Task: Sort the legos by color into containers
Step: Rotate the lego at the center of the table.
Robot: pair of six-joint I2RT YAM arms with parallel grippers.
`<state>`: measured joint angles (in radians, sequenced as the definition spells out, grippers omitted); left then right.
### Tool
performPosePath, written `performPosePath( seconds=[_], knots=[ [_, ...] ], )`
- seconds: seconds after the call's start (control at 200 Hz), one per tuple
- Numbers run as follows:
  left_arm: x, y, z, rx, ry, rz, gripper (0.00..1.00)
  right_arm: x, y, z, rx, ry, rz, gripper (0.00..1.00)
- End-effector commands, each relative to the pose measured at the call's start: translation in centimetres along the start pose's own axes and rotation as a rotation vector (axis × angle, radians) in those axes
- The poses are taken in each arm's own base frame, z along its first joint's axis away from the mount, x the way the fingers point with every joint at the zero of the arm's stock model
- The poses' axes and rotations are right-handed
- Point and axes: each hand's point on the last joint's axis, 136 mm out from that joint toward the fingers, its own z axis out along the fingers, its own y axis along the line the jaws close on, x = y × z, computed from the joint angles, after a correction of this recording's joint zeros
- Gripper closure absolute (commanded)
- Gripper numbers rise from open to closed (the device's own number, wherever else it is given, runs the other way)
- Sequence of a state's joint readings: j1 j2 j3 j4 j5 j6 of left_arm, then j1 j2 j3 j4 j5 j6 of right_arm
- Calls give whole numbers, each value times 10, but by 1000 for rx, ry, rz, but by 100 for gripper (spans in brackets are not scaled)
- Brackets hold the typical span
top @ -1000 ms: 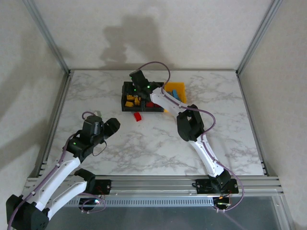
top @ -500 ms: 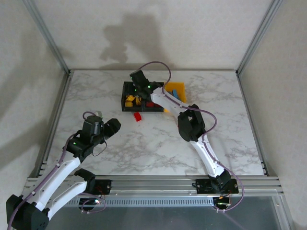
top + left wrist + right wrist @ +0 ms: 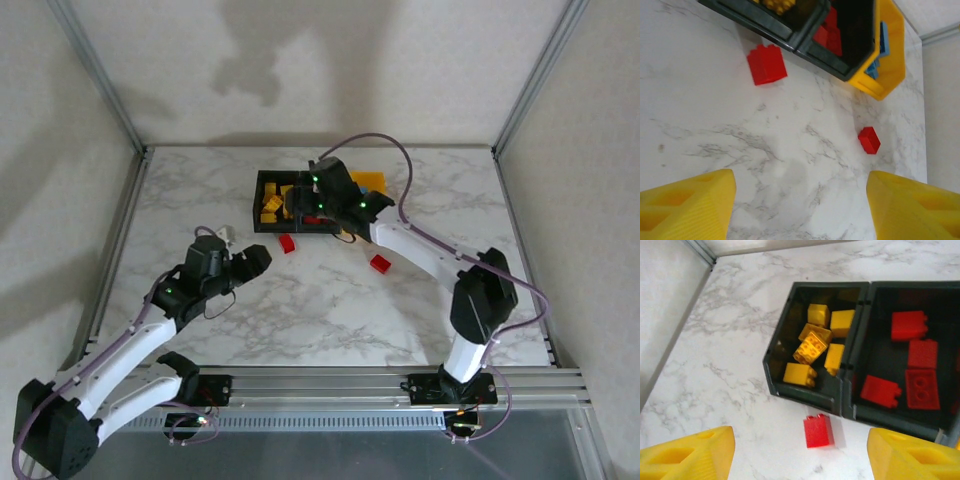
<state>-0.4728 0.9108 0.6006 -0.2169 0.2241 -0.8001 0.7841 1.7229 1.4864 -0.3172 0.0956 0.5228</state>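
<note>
— What's in the bins?
— There are three, joined in a row toward the back of the surface (image 3: 330, 310). The left bin (image 3: 771, 371), black, holds the yellow bricks (image 3: 815, 342), six as I count them, piled loosely. The middle bin (image 3: 890, 416), also black, holds the red bricks (image 3: 910, 365), at least four. The yellow bin (image 3: 890, 70) at the right end has blue bricks (image 3: 883, 40) in it. How many, I cannot tell.
— Is anything lying outside?
— Two pieces. A red brick (image 3: 817, 430) lies on the surface just in front of the left bin's near wall, close to where it joins the middle bin, not touching it. A second red brick (image 3: 869, 139) lies farther toward the arms and off to the right, near the yellow bin's corner but apart from it.
— And the grippers?
— The right gripper (image 3: 800, 439) hangs over the black bins with its yellow fingers (image 3: 690, 452) spread wide and nothing held between them. The nearer red brick shows on the surface below. The left gripper (image 3: 800, 180) hovers over bare surface on the left side, well apart from the bins and aimed toward them, its jaws likewise spread and empty
</note>
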Motion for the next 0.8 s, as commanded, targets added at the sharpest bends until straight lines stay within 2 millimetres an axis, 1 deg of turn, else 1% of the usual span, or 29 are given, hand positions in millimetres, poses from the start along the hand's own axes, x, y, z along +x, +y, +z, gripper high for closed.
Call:
performPosePath(
  seconds=[0.0, 0.1, 0.21, 0.25, 0.36, 0.406, 0.416, 0.441, 0.521, 0.631, 0.691, 0.796],
  knots=[
    [-5, -40, 3, 90, -17, 60, 30, 12, -17, -15, 43, -5, -12, 30],
    [5, -57, 13, 114, 11, 92, 30, 25, -33, -36, 74, 0, -4, 30],
    [18, -74, 25, 136, 45, 126, 30, 42, -57, -58, 115, 19, 18, 29],
    [23, -80, 29, 143, 61, 139, 30, 48, -67, -65, 131, 23, 29, 29],
    [39, -98, 40, 164, 105, 189, 30, 70, -98, -82, 185, 51, 59, 29],
    [46, -104, 44, 168, 124, 212, 30, 80, -104, -88, 190, 65, 65, 29],
    [47, -105, 45, 168, 127, 216, 30, 80, -113, -89, 206, 63, 80, 29],
    [51, -105, 48, 157, 135, 226, 30, 84, -120, -91, 219, 68, 90, 29],
    [61, -109, 56, 143, 163, 257, 30, 99, -138, -95, 254, 96, 102, 29],
    [72, -114, 63, 142, 193, 284, 30, 115, -160, -94, 289, 122, 113, 26],
    [75, -116, 64, 144, 199, 287, 30, 119, -171, -90, 290, 127, 128, 24],
    [78, -116, 65, 142, 202, 287, 30, 120, -185, -80, 286, 109, 140, 18]
  ],
)
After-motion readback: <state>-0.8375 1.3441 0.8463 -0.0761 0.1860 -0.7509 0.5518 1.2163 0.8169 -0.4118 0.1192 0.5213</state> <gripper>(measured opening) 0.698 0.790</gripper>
